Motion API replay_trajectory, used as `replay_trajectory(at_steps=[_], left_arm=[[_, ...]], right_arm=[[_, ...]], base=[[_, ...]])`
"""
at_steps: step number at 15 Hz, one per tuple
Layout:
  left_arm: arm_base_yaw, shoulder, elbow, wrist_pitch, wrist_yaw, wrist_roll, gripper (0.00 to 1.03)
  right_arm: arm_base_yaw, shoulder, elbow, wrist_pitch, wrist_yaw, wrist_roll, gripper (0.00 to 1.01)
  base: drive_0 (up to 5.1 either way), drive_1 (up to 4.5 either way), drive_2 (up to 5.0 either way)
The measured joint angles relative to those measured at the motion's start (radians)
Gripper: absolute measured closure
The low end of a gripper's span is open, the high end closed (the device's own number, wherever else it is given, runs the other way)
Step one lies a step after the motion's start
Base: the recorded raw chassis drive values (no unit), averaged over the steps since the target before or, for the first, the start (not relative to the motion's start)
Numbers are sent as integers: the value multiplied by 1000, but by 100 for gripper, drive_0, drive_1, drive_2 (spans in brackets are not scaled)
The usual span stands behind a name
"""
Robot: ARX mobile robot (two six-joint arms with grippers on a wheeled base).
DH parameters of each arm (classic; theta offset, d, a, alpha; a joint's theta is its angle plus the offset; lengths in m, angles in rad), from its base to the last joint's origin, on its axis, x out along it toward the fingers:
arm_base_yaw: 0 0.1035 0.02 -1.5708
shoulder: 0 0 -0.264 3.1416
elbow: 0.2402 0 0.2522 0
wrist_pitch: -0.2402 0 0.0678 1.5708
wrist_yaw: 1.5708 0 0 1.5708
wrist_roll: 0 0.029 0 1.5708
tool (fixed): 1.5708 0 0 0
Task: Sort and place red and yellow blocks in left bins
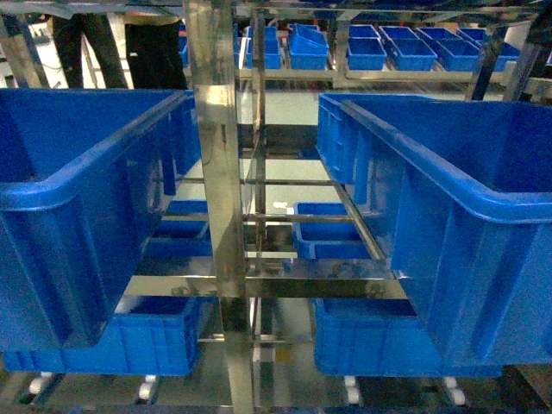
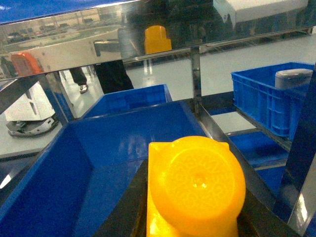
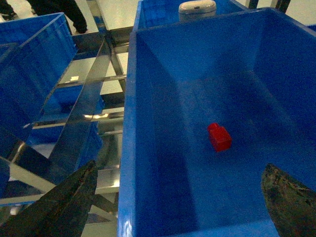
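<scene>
From my head camera, both bins' floors are hidden behind their walls (image 1: 78, 216). My left wrist view cuts off the yellow block (image 2: 195, 187) at the bottom edge, hiding the fingers holding it.

A shiny metal rack (image 1: 220, 216) stands in the middle of the head view, with a vertical post and horizontal bars between the levels. Behind it, on a far shelf (image 1: 379, 76), many small blue crates (image 1: 366, 52) stand in a row. A person in dark trousers (image 1: 155, 43) stands at the upper left, on the pale floor (image 1: 289, 112). In the left wrist view, a white machine with an orange top (image 2: 27, 106) stands on the floor at the left, and a grey rounded object (image 2: 294, 78) lies in a ribbed blue crate (image 2: 261, 98) at the right.
</scene>
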Motion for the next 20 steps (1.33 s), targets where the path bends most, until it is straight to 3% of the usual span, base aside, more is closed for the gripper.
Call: replay_trajectory(at_steps=[4,6,7,9,11,12,14,16,17,20], left_arm=[[0,0,0,1,0,0,76],[0,0,0,0,0,0,76],[0,0,0,0,0,0,76],[0,0,0,0,0,0,76],[0,0,0,0,0,0,76],[0,0,0,0,0,0,76],[0,0,0,0,0,0,76],[0,0,0,-1,0,0,76],[0,0,0,0,0,0,76],[0,0,0,0,0,0,76]], right_arm=[[-6,-61,-34,-13,0,-24,3],[-13,-157,-98,-73,31,-61,3],[-11,-217,-145,-84,76,-91,3],[-15,-332,-190,-156,103,-112,3],[-55,-402,-193,-192,115,-157,3],[-82,-423,-195,-187,117,-196,3],[-159,-431,-199,-161,72,-277,3],[-235,-410,-199,-164,0,-327,3],[-262,-402,-198,-191,-31,-332,3],[-261,-368,-198,-204,-117,-339,3]], base=[[0,0,0],[0,0,0],[0,0,0],[0,0,0],[0,0,0],[0,0,0],[0,0,0],[0,0,0],[0,0,0],[0,0,0]])
